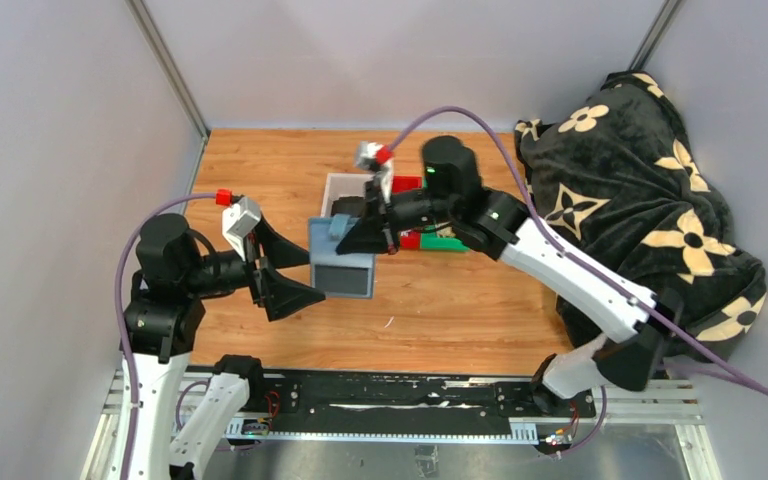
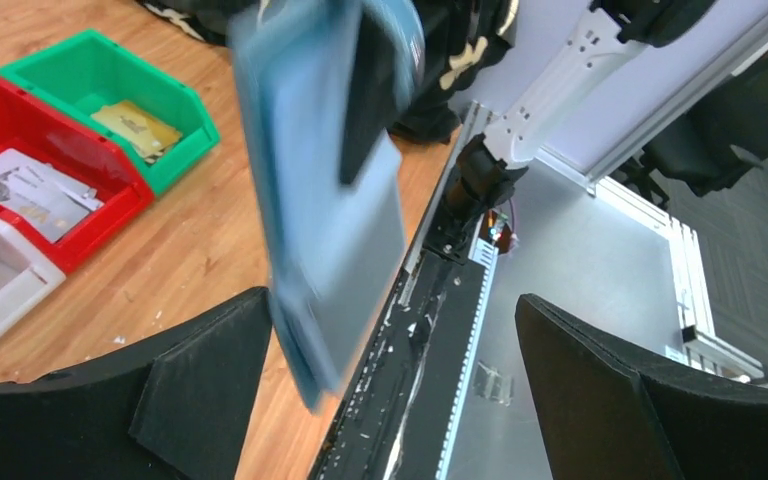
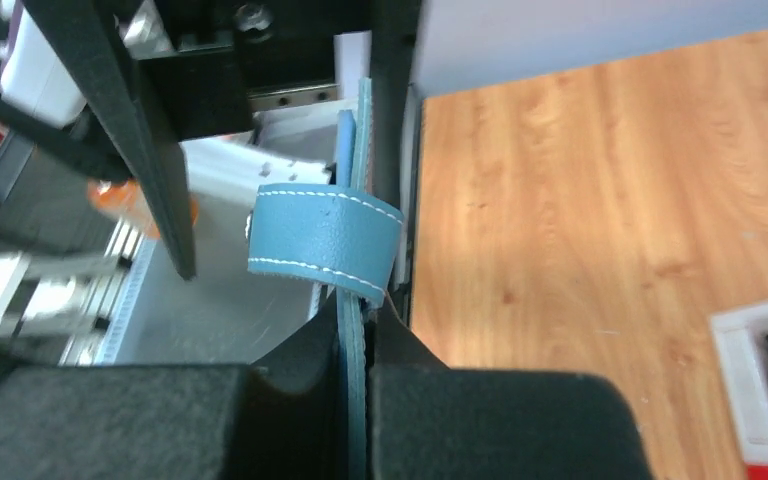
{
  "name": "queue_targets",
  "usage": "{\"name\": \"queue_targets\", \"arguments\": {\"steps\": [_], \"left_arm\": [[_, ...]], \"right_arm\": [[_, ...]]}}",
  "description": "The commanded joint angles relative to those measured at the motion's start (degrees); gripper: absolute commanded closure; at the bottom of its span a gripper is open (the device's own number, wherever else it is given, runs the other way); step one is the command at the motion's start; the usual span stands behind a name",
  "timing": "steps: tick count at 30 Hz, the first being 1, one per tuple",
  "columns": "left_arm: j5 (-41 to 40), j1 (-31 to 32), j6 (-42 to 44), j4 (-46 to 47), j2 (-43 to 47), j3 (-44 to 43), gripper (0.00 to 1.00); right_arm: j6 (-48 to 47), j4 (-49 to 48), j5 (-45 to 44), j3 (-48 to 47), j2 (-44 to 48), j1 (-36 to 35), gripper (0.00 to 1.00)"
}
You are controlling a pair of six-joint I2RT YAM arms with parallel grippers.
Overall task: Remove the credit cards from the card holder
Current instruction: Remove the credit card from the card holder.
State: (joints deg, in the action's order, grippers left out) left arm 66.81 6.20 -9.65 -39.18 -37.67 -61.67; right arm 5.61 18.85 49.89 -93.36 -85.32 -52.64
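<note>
Card holder (image 1: 343,270) hangs midair, pinched by right fingers (image 1: 365,237) — left fingers (image 1: 290,293) gape, empty

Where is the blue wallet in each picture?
Top view: blue wallet in the middle, between the two arms.
Left wrist view: blue wallet at the upper middle, blurry.
Right wrist view: blue wallet in the centre, seen edge-on.
Shared landmark: the wooden table.

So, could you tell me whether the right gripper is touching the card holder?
Touching. The right wrist view shows the right gripper shut on the card holder, both fingers pressed against its blue edge.
</note>
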Motion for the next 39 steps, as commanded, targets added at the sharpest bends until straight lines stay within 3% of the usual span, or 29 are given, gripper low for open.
{"name": "queue_targets", "arguments": {"steps": [1, 5, 8, 17, 19, 23, 33, 37, 39], "left_arm": [[-3.12, 0.04, -10.03, 10.18, 3.08, 3.26, 0.0], [-6.7, 0.11, -24.31, 25.48, 6.7, 8.37, 0.0], [-8.09, 0.04, -35.32, 35.77, 7.09, 10.25, 0.0], [-10.59, 0.05, -44.9, 44.44, 6.83, 10.67, 0.0], [-10.68, 0.16, -45.52, 45.25, 6.69, 10.95, 0.04], [-11.99, 0.05, -45.24, 46.04, 6.57, 12.77, 0.2], [-21.14, 0.04, -40.61, 43.94, 5.99, 13.01, 0.82], [-21.26, 0.04, -32.51, 36.36, 5.02, 10.53, 0.99], [-21.37, 0.07, -26.09, 29.85, 4.15, 8.42, 1.0]], "right_arm": [[27.63, -41.72, -7.52, 15.79, 11.12, 4.37, 1.0], [36.7, -56.99, -13.53, 25.14, 15.28, 4.0, 1.0], [39.64, -61.43, -16.33, 28.88, 16.43, 3.8, 1.0], [43.63, -70.15, -20.15, 32.47, 14.78, 2.9, 1.0], [43.27, -71.46, -22.3, 32.64, 14.26, 2.09, 1.0], [43.25, -75.58, -26.65, 32.64, 11.88, 0.02, 1.0], [38.77, -75.62, -32.88, 34.29, 11.0, -3.43, 0.99], [36.24, -69.42, -29.75, 34.51, 12.8, -1.72, 0.61], [33.72, -63.5, -24.78, 33.18, 14.02, 0.72, 0.52]]}}
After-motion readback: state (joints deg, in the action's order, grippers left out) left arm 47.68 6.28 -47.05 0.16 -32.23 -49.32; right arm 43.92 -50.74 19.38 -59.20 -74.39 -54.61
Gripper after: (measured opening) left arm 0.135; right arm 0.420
